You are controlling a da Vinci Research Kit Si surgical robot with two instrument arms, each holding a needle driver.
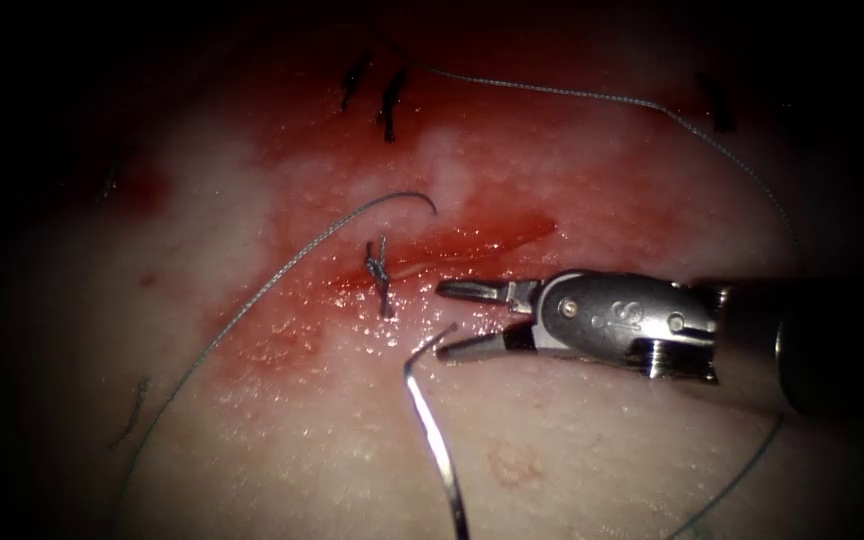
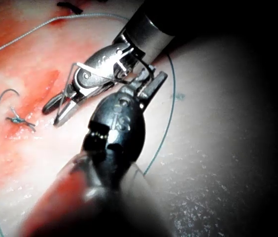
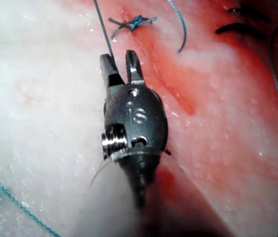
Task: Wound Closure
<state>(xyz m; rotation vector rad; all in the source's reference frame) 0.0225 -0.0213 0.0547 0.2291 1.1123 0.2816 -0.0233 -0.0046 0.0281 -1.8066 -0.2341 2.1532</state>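
Observation:
The right tool (image 1: pixel 442 318) reaches in from the right with its jaws open and nothing between them, just short of a tied knot (image 1: pixel 380 270) in the cut (image 1: pixel 492 238). The curved needle (image 1: pixel 430 420) lies outside the tissue on the near side of the cut. Its upper end trails thread into the skin beside the right tool's lower jaw, and its other end runs off the lower edge. In the right wrist view the open right tool (image 3: pixel 120 59) points at the knot (image 3: pixel 131 23). The left tool (image 2: pixel 157 78) sits beside the right tool's wrist (image 2: pixel 104 64); what it holds is hidden.
Thread (image 1: pixel 252 300) curls from above the knot down to the lower left. Another strand (image 1: pixel 602 97) arcs across the far side, and more thread (image 1: pixel 737 475) lies at the lower right. Dark cut ends of thread (image 1: pixel 389 100) stick up beyond the cut. Red fluid (image 1: pixel 282 340) wets the tissue.

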